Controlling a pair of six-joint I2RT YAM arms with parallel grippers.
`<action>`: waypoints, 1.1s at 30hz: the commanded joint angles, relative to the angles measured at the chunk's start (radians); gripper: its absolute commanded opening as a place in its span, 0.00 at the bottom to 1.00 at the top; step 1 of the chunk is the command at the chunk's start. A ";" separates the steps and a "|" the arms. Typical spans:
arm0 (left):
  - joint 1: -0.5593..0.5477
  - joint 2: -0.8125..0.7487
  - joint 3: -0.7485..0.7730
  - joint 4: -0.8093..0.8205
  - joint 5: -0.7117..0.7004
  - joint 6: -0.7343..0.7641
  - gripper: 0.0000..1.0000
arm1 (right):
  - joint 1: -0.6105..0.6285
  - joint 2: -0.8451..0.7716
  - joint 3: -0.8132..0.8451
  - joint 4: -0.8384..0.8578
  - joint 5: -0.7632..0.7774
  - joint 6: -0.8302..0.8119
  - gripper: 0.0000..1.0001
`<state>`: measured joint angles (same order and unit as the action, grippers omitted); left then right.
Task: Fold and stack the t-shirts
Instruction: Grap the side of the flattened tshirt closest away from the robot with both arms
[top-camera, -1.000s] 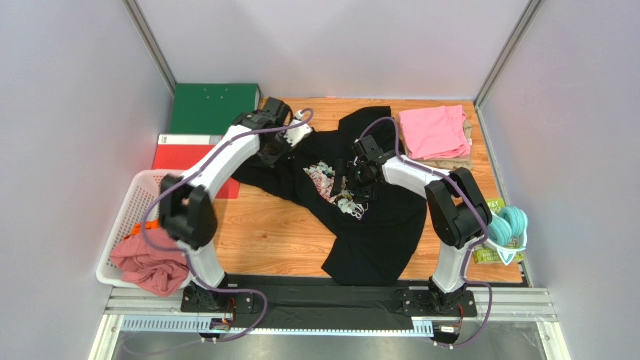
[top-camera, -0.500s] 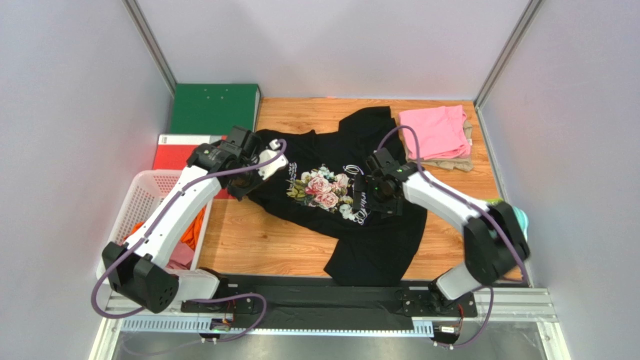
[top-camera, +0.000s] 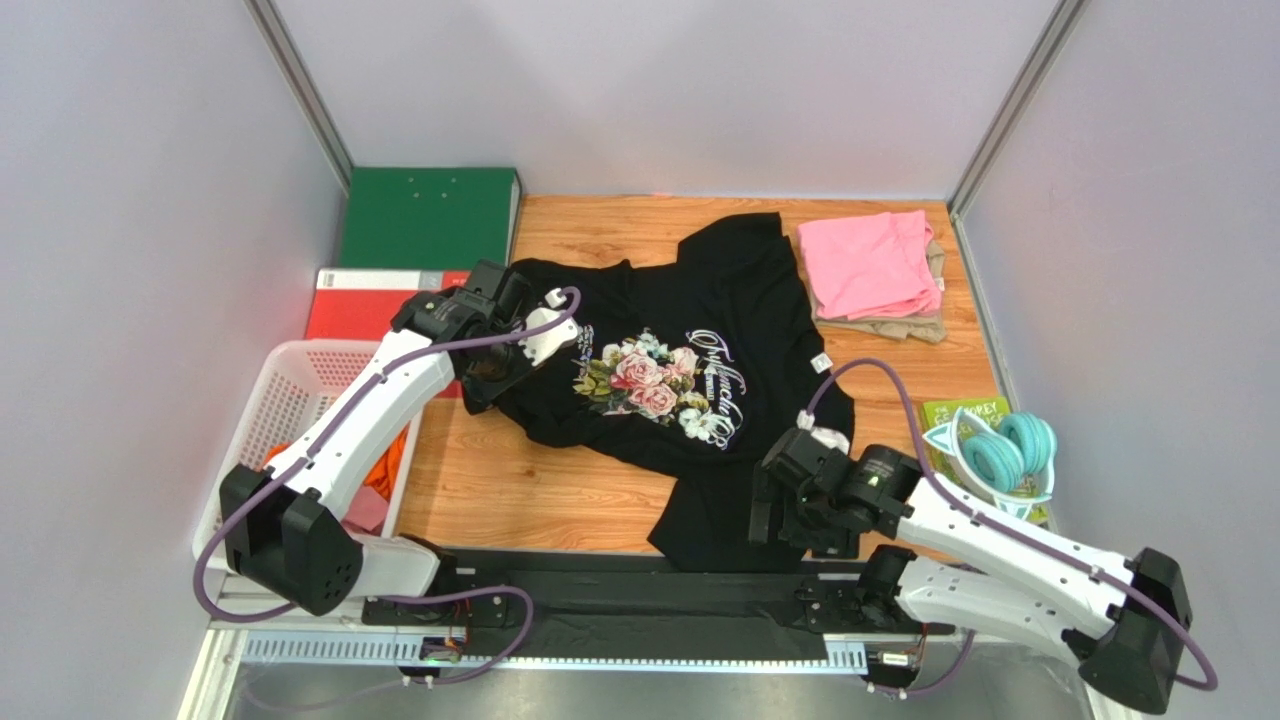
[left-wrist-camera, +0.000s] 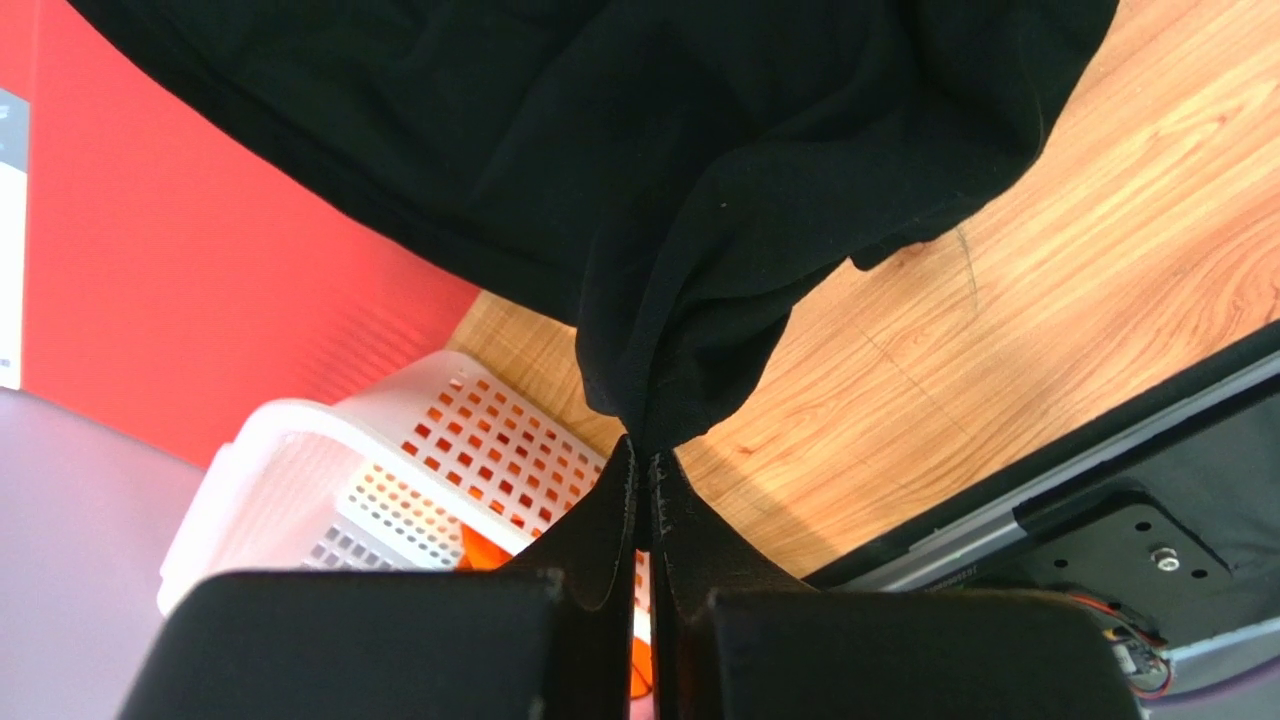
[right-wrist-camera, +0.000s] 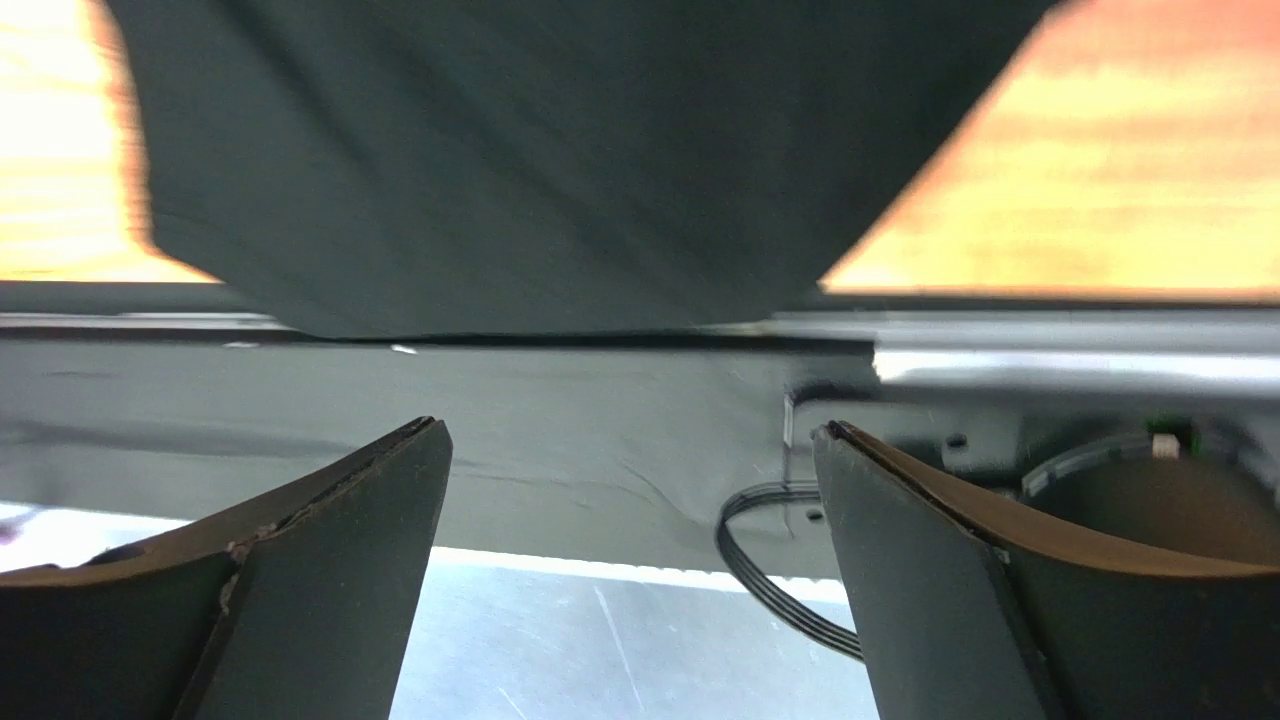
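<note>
Top external view: the black shirt lies spread across the middle of the desk, rose print and white script facing up, one sleeve reaching the near edge and lying flat there. A folded pink shirt sits on a beige shirt in the far right corner. An orange shirt shows inside the white basket on the left.

In the left wrist view, the left gripper has its fingers pressed together on a fold of black cloth at the shirt's left edge, and the fabric droops from that pinch in loose folds. In the right wrist view, the right gripper has its fingers wide apart with nothing between them, and the end of a sleeve lies just beyond them.

The shirt looks light, limp and quick to wrinkle, so it will probably sag wherever it is unsupported and drag on the wood. A thin pinch at the sleeve end nearest the right arm, opposite the left arm's hold, should let the cloth be pulled taut and flat for folding. Grabbing several layers at once could trap creases.
</note>
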<state>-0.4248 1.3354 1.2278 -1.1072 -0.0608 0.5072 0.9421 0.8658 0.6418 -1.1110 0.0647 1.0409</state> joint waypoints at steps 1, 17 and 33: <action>0.003 0.002 0.018 0.041 -0.004 -0.009 0.00 | 0.096 0.058 -0.011 -0.015 0.046 0.191 1.00; 0.012 -0.005 -0.013 0.067 0.022 -0.004 0.00 | 0.132 0.194 -0.188 0.229 0.064 0.298 0.94; 0.015 -0.036 -0.048 0.066 0.027 -0.013 0.00 | 0.044 0.253 -0.146 0.286 0.167 0.182 0.96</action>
<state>-0.4160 1.3319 1.1934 -1.0538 -0.0525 0.5072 1.0115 1.0916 0.5411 -1.0344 0.0647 1.2640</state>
